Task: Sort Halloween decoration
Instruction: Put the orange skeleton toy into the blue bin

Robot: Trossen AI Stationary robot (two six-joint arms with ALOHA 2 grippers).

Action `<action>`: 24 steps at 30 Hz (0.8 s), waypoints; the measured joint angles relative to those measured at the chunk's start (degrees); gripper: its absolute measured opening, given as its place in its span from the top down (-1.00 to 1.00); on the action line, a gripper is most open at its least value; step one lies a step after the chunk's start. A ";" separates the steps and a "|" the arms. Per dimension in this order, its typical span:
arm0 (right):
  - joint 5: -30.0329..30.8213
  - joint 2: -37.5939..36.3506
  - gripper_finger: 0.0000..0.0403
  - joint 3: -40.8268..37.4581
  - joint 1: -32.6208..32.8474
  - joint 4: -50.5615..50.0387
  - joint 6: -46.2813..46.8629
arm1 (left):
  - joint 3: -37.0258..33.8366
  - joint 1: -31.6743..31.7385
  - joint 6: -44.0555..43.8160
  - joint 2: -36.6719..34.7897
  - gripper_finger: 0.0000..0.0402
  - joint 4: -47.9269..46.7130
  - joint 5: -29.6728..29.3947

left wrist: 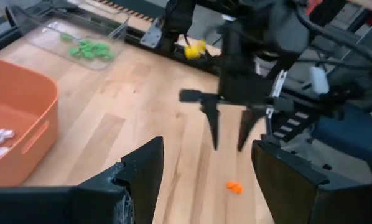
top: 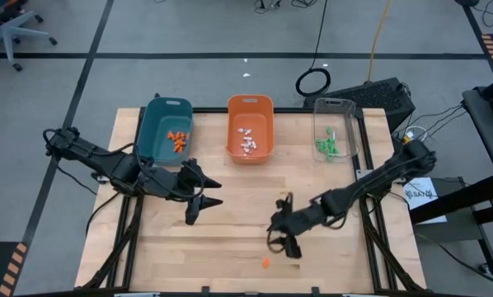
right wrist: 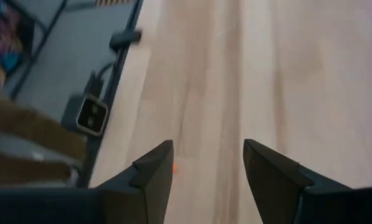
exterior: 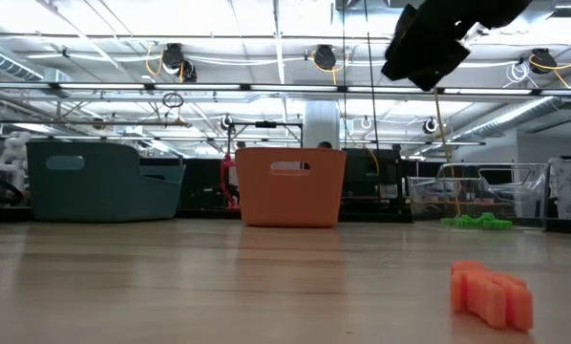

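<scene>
From overhead I had both arms over the wooden table [top: 230, 206]. The right gripper [top: 279, 233] hung above the near middle of the boards, its two fingers spread apart and holding nothing — my left wrist camera showed both fingers [left wrist: 213, 127] pointing down at bare wood. One orange trinket [top: 265, 263] lay loose on the table, near the front edge and just nearer than that gripper; in the low view it sat close to the lens on the right [exterior: 492, 293]. The right wrist camera caught only a sliver of orange beside one finger.

The left gripper [top: 204, 191] waited over the left middle of the table, its jaws wide apart and empty, pointed toward the right arm.

Along the far edge stood three bins. The teal bin [top: 157, 124] on the left held orange trinkets [top: 177, 139]. The orange bin [top: 250, 107] in the middle held white trinkets [top: 247, 140]. The clear bin [top: 335, 107] on the right held green trinkets [top: 326, 147].
</scene>
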 joint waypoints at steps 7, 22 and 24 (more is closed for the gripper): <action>-3.05 10.38 0.10 6.18 2.79 -0.24 -10.75 | 0.00 0.00 0.01 0.00 -0.21 -2.28 -0.06; -11.91 22.63 0.29 11.47 3.20 -0.42 -33.88 | 0.00 0.00 -0.07 0.02 -0.21 -2.04 -0.06; -11.96 23.66 0.31 11.47 3.23 -0.75 -35.15 | 0.00 0.00 -0.08 0.02 -0.21 -2.04 -0.06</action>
